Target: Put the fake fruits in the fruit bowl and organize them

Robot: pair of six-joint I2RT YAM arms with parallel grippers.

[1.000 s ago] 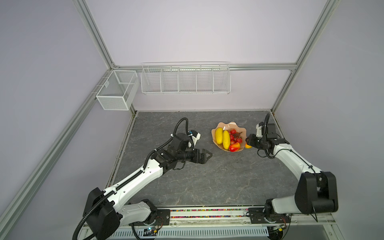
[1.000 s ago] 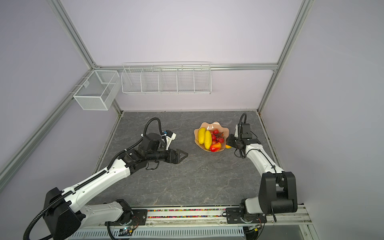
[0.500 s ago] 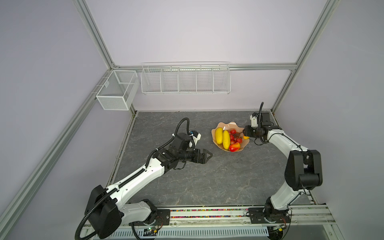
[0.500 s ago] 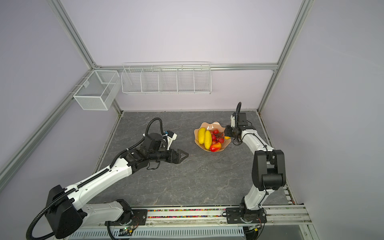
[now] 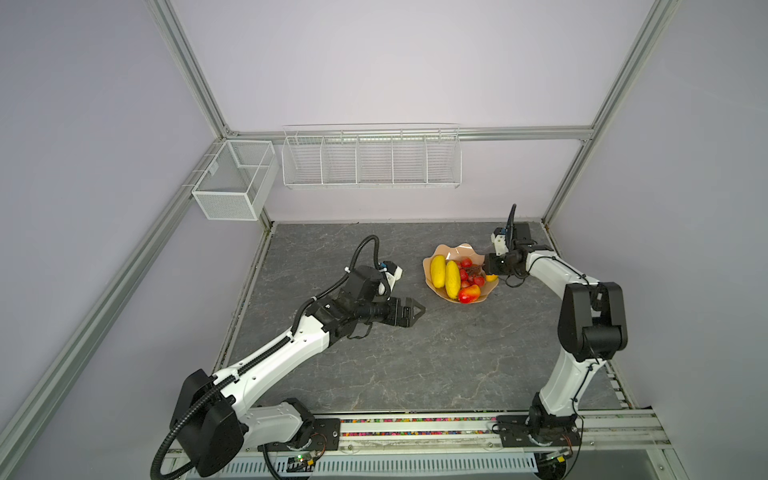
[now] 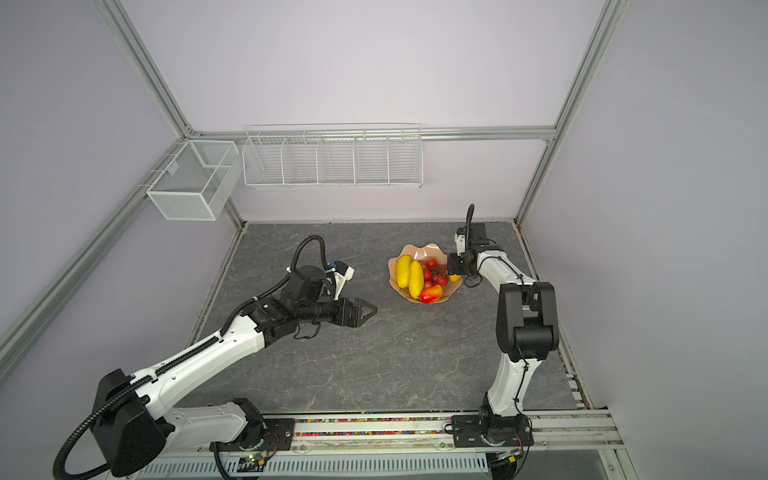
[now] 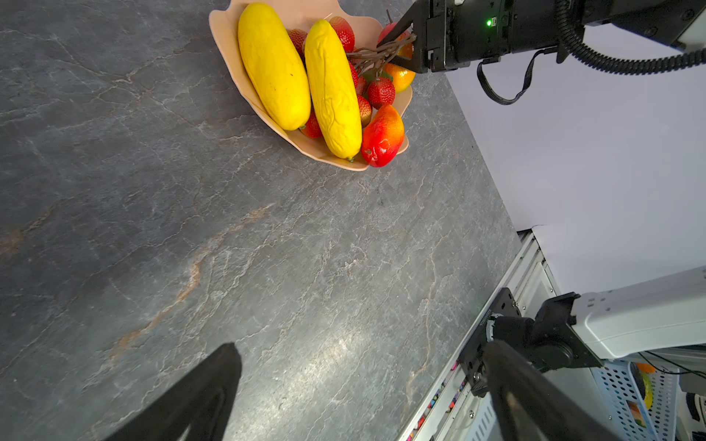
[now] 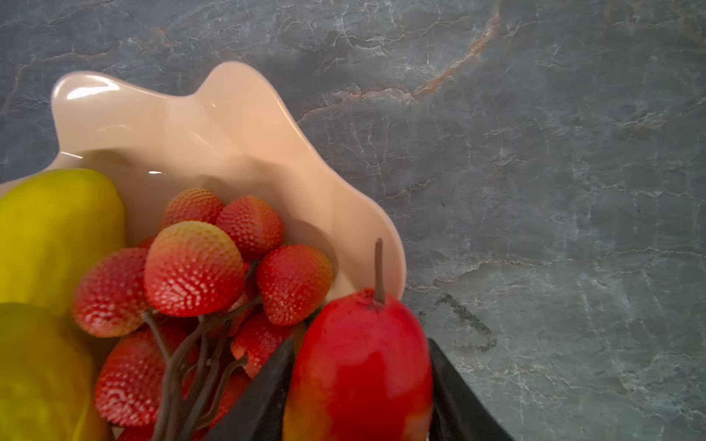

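Observation:
The peach-pink fruit bowl point(image 5: 451, 249) point(image 6: 419, 249) stands at the back right of the table. In it lie two long yellow fruits point(image 5: 437, 271) point(image 5: 452, 279), a bunch of red berries point(image 5: 471, 272) point(image 8: 195, 267) and a red-orange mango point(image 5: 469, 294) at its near rim. My right gripper point(image 5: 490, 271) point(image 8: 361, 341) reaches over the bowl's right rim, opening around a second mango point(image 8: 363, 362) point(image 5: 491, 277) with a finger along each side. My left gripper point(image 5: 417, 309) point(image 7: 361, 345) hovers open and empty left of the bowl.
A long white wire basket point(image 5: 372, 158) hangs on the back wall, and a smaller mesh basket point(image 5: 232, 183) on the left frame. Both arm bases sit on a rail point(image 5: 415, 428) along the table's front edge. Walls close in on the bowl's right.
The right arm has swung the mango from the air beside the bowl's near right side down over its right rim. Its elbow has risen. The left arm has hardly moved.

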